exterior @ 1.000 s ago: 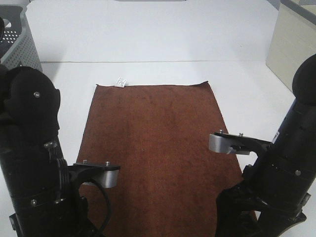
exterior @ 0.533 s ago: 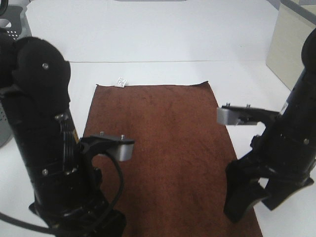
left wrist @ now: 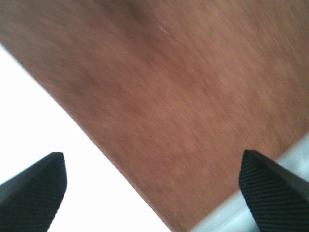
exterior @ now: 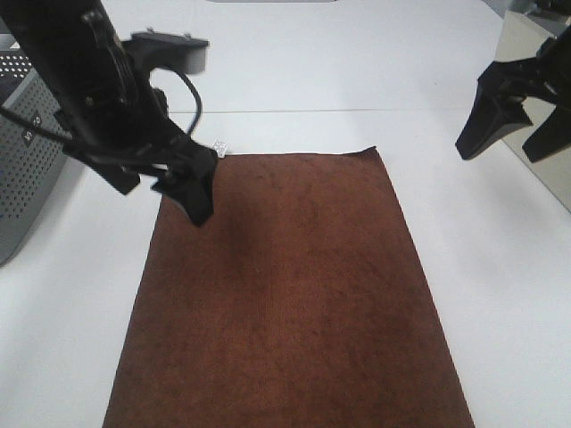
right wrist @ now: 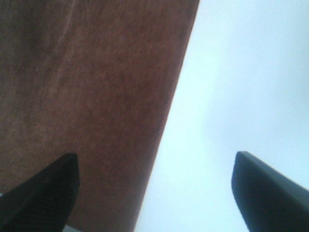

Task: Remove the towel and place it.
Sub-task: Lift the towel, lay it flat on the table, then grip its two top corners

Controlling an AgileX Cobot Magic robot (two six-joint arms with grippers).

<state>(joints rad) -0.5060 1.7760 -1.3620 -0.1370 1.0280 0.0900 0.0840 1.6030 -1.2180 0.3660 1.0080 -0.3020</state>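
The towel (exterior: 285, 294) is a large dark brown cloth lying flat on the white table (exterior: 294, 62), with a small white tag (exterior: 219, 145) at its far left corner. My left gripper (exterior: 165, 183) hangs over that far left corner, open with nothing between its fingers. In the left wrist view the left gripper (left wrist: 154, 188) straddles the edge of the towel (left wrist: 193, 96). My right gripper (exterior: 510, 134) is open too, off the towel's far right side. The right wrist view has the right gripper (right wrist: 157, 193) over the other long edge of the towel (right wrist: 87, 96).
A grey perforated basket (exterior: 27, 152) stands at the table's left edge, close behind the left arm. A beige box (exterior: 526, 53) stands at the far right, just behind the right gripper.
Both arms have swung from the near end of the towel to its far end, the left to the far left corner, the right out past the far right side. The towel has not moved.
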